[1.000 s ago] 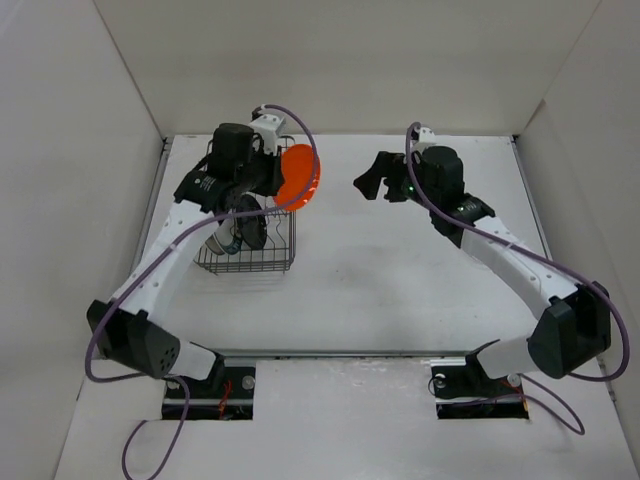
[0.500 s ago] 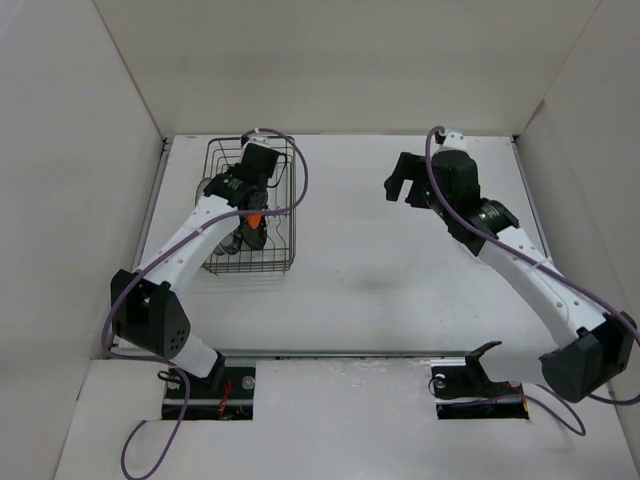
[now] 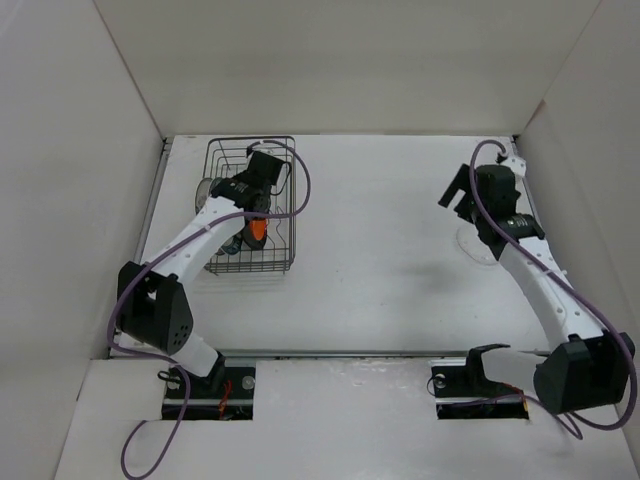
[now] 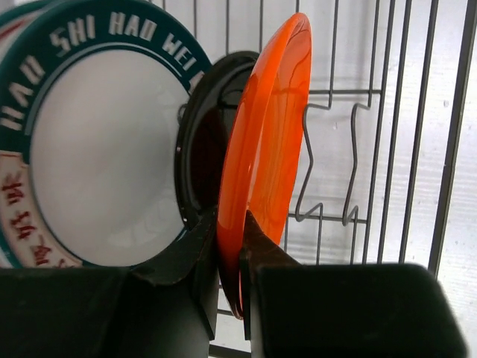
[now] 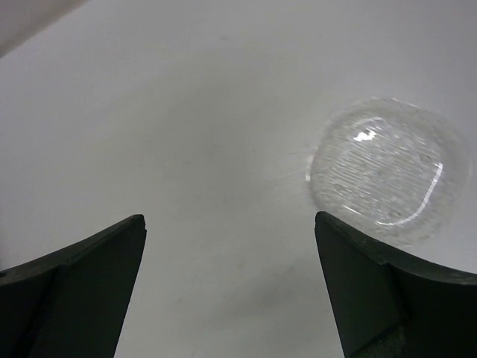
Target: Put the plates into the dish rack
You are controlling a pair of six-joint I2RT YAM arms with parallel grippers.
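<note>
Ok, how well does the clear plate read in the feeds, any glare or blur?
Right wrist: the clear plate shows only by a bright glint and faint ripples against white, and its rim is soft. Top external: it is barely a pale outline. Left wrist: the orange plate is sharp, with a glossy sheen.

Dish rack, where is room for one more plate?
Bare prongs between the orange plate and the rack's wire wall. Crowded on its other side: black plate and patterned plate stand close. The left hand pinches the orange plate.

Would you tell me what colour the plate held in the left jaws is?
The plate is glossy orange; the left wrist view shows it best.
</note>
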